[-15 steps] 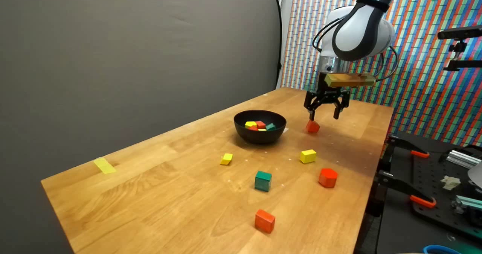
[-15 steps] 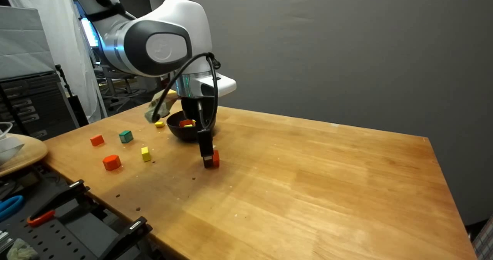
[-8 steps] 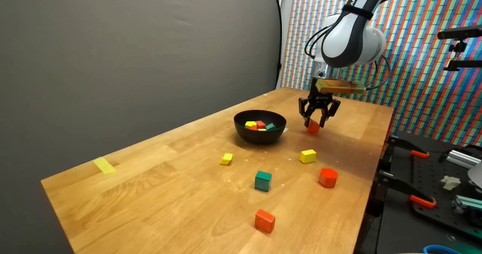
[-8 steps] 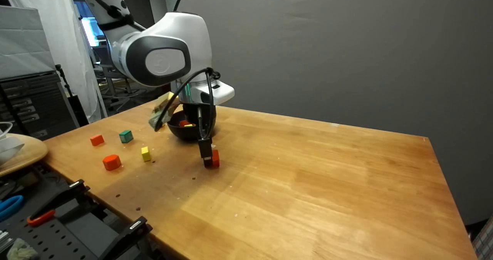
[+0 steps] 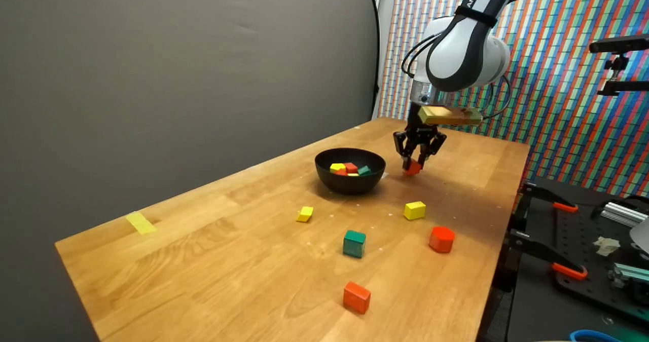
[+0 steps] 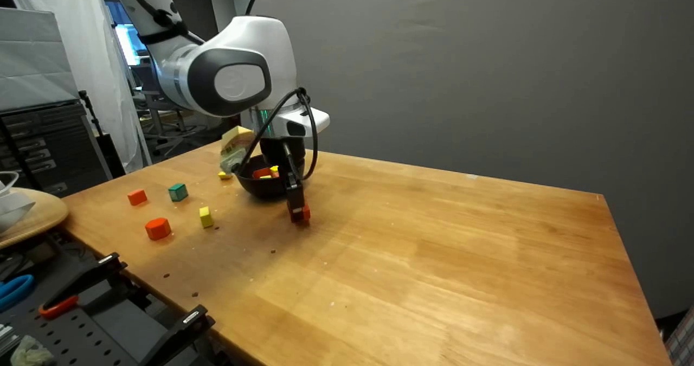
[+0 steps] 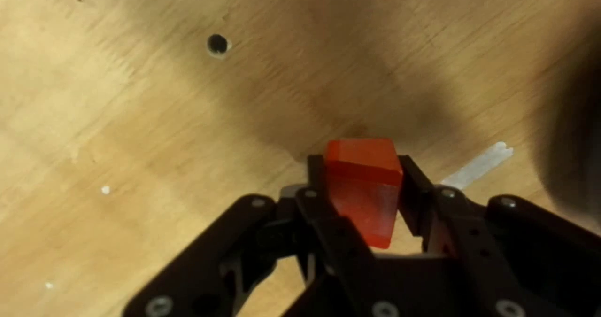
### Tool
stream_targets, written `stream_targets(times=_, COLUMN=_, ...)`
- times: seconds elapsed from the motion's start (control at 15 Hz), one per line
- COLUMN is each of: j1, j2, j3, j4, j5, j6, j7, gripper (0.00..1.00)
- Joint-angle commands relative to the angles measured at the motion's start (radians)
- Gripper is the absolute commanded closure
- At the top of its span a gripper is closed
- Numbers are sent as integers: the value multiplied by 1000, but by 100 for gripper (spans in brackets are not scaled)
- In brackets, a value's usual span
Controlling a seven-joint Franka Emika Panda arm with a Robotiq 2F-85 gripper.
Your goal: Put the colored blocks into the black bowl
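My gripper (image 7: pixel 364 170) is shut on a red block (image 7: pixel 364 197), with a finger against either side of it. In an exterior view this held block (image 5: pixel 413 168) is low over the table, just beside the black bowl (image 5: pixel 350 184). Inside the bowl lie several blocks, among them a yellow one (image 5: pixel 337 167), a red one (image 5: pixel 351 167) and a green one (image 5: pixel 364 171). Loose on the table are two yellow blocks (image 5: pixel 304 214), a green block (image 5: pixel 354 243), a red six-sided block (image 5: pixel 441 239) and an orange-red block (image 5: pixel 356 297).
A pale-yellow tape strip (image 5: pixel 141 222) sticks to the wooden table near its edge. Black clamps with orange parts (image 5: pixel 547 253) grip the table's side. In the wrist view a whitish strip (image 7: pixel 479 166) lies near the fingers, and a dark blurred shape (image 7: pixel 580 119) fills the right edge.
My gripper has come down over the red block and closed on it. Gripper and block have since shifted a little toward the bowl. The other blocks stay where they were.
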Motion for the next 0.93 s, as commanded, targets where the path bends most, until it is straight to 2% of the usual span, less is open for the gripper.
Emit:
stream_targets(times=0.0, j1=191, j2=-167, j3=-153, j4=-57, j5=-227, j6=-25, j7=88, gripper=83)
stream_targets(times=0.13, j1=312, j2=-201, j3=-251, j4=-26, j5=-406, j6=-33, j7=182, gripper=83)
stream_targets(times=0.2, j1=327, j2=-210, j3=-243, j4=-7, j5=-487, j6=-22, j7=221, gripper=83)
stream_targets(times=0.27, j1=305, j2=-215, j3=-205, j4=12, j5=-569, j6=-9, j7=257, gripper=83)
stream_targets(times=0.33, j1=361, j2=-206, j3=-237, j4=30, j5=-610, j6=17, j7=271, gripper=83)
stream_targets(times=0.6, j1=333, j2=-116, j3=-118, j4=83, j5=-491, j6=148, j7=145, gripper=83)
stream_targets(times=0.73, j1=299, j2=-69, j3=-51, j4=108, j5=-432, j6=164, j7=83, gripper=83)
stream_targets(times=0.8, j1=274, j2=-58, j3=-9, j4=113, j5=-400, j6=153, j7=41, gripper=39)
stream_targets(times=0.87, j1=253, j2=-53, j3=21, j4=119, j5=-390, j6=136, j7=-5, gripper=36)
